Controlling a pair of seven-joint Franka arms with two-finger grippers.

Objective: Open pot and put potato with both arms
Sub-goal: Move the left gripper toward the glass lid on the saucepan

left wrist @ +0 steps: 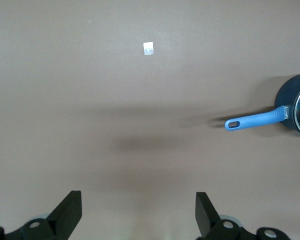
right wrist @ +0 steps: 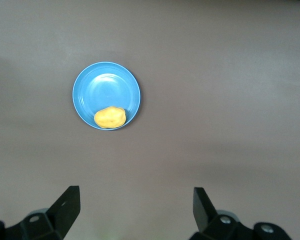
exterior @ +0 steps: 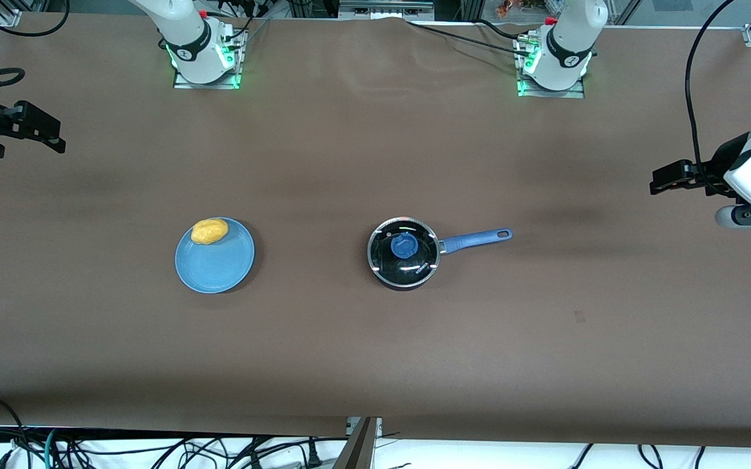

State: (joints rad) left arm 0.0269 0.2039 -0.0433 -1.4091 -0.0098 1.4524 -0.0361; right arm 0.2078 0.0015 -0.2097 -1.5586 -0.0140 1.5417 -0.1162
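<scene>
- Two arms wait high at the ends of the brown table, neither touching anything.
- Left gripper hangs over bare table at the left arm's end, its fingers spread wide apart with nothing between them.
- Right gripper hangs over bare table at the right arm's end, fingers likewise parted and holding nothing.
- A small black saucepan stands upright near the middle of the table, toward the left arm's end.
- Its glass lid sits closed on the rim, with a blue knob at the centre.
- The pan's long blue handle points toward the left arm's end and has a hole at its tip; the left wrist view shows it lying level above the table.
- A yellow-orange potato lies on a flat blue plate, at the plate's edge farther from the front camera.
- Plate and saucepan are well apart, the plate toward the right arm's end.
- A small white square mark sits on the table surface in the left wrist view.
</scene>
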